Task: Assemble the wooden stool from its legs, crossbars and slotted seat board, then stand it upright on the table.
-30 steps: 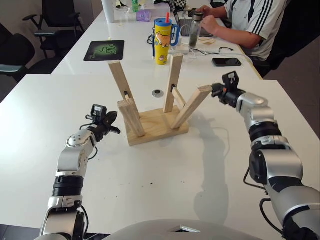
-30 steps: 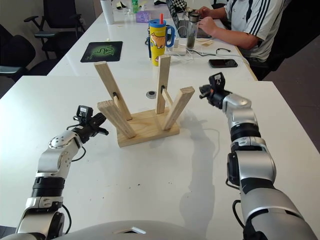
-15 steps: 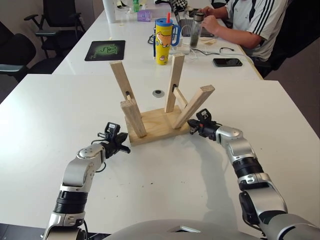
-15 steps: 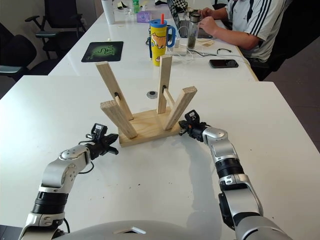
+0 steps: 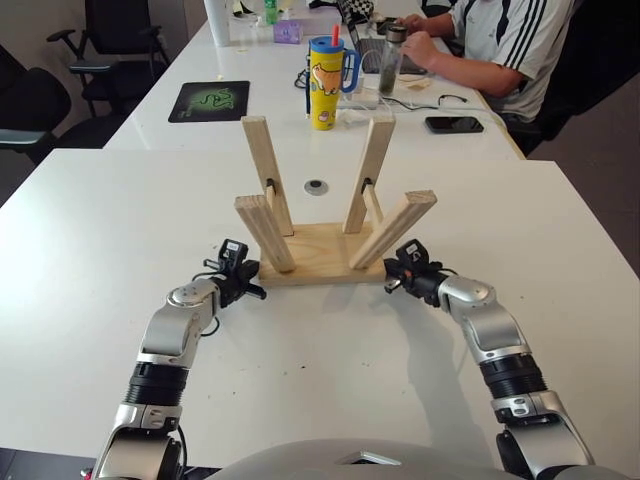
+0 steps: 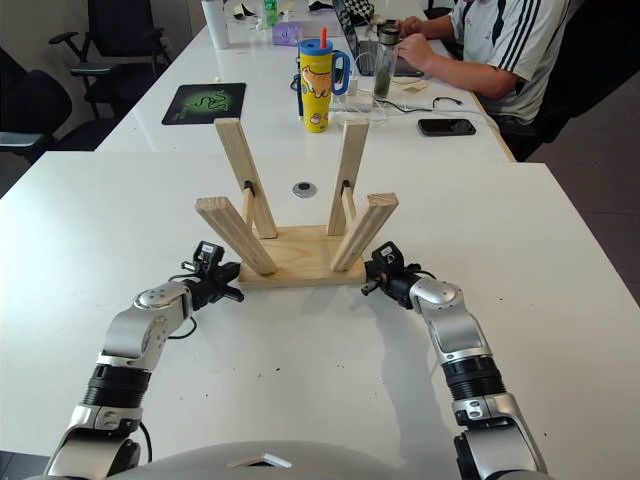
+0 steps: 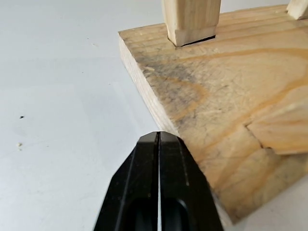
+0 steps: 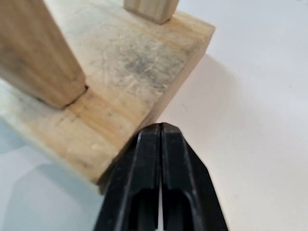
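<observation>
Stool (image 5: 318,215) is found inverted on the surface (image 5: 120,220), seat board (image 5: 318,252) flat, legs (image 5: 265,160) up. The board's long axis is flanked equally: left gripper (image 5: 246,284) at its left end, right gripper (image 5: 399,272) at its right end. Both pairs of fingers (image 7: 144,159) are pressed together, empty.

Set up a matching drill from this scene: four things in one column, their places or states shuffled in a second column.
Things:
1. left claw
2. right claw
3. yellow mug
4. black phone

Places or states:
A. lying flat on the far table, to the right of the mug
B. shut, at the right end of the seat board
C. standing upright on the far table, a straw in its lid
D. shut, at the seat board's left end

Pairs: 1-D, 2-B, 3-C, 4-A
</observation>
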Robot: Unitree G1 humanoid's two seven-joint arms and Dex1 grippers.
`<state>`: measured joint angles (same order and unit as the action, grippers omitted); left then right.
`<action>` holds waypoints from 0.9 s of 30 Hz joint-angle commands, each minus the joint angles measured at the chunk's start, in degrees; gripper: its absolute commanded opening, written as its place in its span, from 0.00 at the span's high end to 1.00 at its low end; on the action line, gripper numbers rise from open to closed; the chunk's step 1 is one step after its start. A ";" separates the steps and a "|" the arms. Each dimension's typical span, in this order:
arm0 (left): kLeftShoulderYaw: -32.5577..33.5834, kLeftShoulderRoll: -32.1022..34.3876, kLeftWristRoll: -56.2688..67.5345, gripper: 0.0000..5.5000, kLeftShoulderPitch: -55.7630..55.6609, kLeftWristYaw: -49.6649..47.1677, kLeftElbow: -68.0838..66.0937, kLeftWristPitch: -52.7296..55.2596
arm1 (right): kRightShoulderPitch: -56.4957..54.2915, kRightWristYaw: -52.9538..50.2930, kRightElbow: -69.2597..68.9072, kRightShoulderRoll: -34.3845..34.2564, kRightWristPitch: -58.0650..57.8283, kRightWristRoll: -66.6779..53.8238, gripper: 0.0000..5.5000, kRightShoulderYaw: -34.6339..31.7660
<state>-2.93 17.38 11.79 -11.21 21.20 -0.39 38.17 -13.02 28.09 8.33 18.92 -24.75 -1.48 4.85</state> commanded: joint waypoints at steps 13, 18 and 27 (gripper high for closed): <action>-0.38 -1.49 0.96 1.00 7.40 -0.41 8.61 1.69 | 7.39 -2.61 -3.59 -1.46 1.68 -1.44 1.00 -1.10; -0.91 -1.35 0.40 1.00 6.29 0.50 6.04 -1.28 | 7.97 0.06 -5.03 -2.31 2.40 -3.48 1.00 0.85; -2.92 -1.76 3.08 1.00 5.48 3.57 12.50 -1.66 | 6.89 1.69 -12.47 -3.22 -0.21 -7.23 1.00 0.95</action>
<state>-3.21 17.91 11.47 -3.93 21.23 7.22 36.52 -4.36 27.11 -0.19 17.23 -24.29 -5.45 4.28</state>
